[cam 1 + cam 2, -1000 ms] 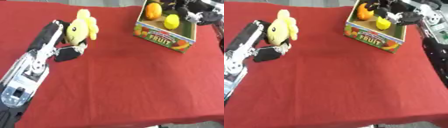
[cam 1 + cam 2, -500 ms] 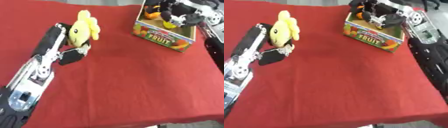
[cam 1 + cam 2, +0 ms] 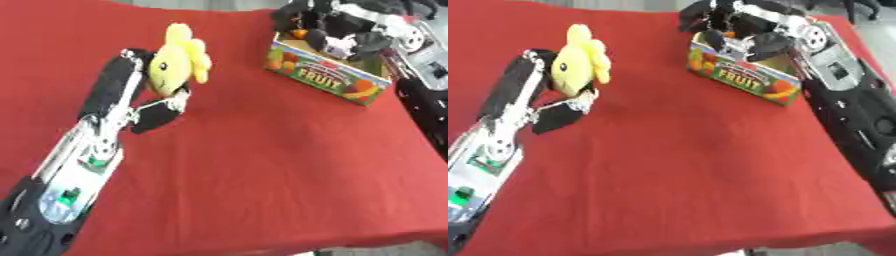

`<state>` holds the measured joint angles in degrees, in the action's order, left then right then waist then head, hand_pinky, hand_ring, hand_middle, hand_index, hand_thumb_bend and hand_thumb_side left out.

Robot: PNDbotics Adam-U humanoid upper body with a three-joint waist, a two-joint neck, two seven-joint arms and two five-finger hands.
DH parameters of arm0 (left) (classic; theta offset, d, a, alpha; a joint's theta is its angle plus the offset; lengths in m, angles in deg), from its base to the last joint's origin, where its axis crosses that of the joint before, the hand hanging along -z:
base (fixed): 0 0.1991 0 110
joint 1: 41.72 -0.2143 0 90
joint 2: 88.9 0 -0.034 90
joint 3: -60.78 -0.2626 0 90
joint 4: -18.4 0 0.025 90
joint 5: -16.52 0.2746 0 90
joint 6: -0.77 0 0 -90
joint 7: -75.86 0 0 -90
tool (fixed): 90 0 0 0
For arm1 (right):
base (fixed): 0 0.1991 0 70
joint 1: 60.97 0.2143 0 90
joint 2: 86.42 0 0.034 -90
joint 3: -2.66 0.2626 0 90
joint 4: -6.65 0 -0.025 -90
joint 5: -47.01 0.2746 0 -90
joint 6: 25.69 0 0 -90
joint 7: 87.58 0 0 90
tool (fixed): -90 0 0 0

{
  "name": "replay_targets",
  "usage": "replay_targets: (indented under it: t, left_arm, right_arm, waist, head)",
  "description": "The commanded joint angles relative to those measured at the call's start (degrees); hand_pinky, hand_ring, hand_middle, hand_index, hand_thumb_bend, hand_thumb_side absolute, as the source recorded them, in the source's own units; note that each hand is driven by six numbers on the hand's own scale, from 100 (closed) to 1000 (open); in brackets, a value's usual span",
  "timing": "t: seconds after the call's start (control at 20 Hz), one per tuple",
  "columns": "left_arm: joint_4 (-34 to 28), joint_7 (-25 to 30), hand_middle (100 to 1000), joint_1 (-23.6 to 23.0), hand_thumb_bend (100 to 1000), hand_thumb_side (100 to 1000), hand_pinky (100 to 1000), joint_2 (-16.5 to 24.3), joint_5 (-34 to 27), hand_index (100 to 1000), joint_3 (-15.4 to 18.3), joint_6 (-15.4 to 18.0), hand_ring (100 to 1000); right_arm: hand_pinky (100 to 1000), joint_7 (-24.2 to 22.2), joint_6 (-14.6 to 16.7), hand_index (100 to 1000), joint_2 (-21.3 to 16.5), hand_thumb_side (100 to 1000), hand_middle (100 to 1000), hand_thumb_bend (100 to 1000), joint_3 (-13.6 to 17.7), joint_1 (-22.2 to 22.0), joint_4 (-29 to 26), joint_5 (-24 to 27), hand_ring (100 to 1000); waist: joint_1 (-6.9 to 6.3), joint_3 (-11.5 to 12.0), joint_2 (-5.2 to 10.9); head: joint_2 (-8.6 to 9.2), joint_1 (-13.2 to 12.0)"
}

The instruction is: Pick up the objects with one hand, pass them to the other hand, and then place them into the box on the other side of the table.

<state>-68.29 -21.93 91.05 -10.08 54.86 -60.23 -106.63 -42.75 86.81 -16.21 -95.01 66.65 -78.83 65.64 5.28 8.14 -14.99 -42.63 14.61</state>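
1. The desk (image 3: 262, 175) is covered in red cloth and has a yellow plush toy (image 3: 178, 59) above it and on it a printed cardboard box (image 3: 745, 80) marked "FRUIT".
2. The toy is held over the far left of the desk, well apart from the box at the far right.
3. The left arm enters from the lower left corner and runs diagonally up to the toy.
4. The left hand (image 3: 156, 111) is at the toy's near side. Its fingers (image 3: 118, 80) lie along the toy's left flank, and the thumb side touches the toy's lower edge.
5. The fingers look curled round the toy's lower body; the toy is held upright against the hand. The toy is clear of the cloth.
6. The right arm runs along the right edge of the view up to the box.
7. The right hand (image 3: 750, 37) is over the open top of the box, its fingers spread open and pointing level to the left.
8. An orange shape (image 3: 300, 34) shows inside the box beside the right hand. Whether the right fingers are grasping anything cannot be determined.
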Motion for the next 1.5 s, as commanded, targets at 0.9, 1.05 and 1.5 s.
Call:
replay_targets:
  t: [0.9, 1.05, 1.5]
  left_arm:
    - [6.00, -9.30, 428, 0.95, 100, 123, 499, -5.77, 15.09, 569, -0.04, 1.67, 458]
    - [6.38, -9.83, 429, 1.07, 100, 100, 494, -6.36, 18.38, 567, -0.11, 1.31, 453]
    - [7.01, -10.32, 428, 1.47, 100, 100, 492, -7.92, 19.75, 568, -0.49, 0.91, 448]
  right_arm:
    - [936, -6.80, 8.20, 954, 0.22, 511, 827, 100, -1.96, 2.49, -1.70, -10.98, 1000]
    - [937, -6.80, 8.43, 962, 0.43, 518, 829, 100, -2.15, 2.48, -1.65, -11.93, 1000]
    - [940, -6.80, 7.12, 966, 0.89, 569, 831, 100, -3.48, 2.43, -2.46, -12.66, 1000]
  waist:
    - [0.61, 0.15, 0.79]
    - [0.59, 0.09, 0.79]
    - [0.47, 0.04, 0.78]
  head:
    - [0.00, 0.71]
    - [0.13, 0.80]
    - [0.27, 1.34]
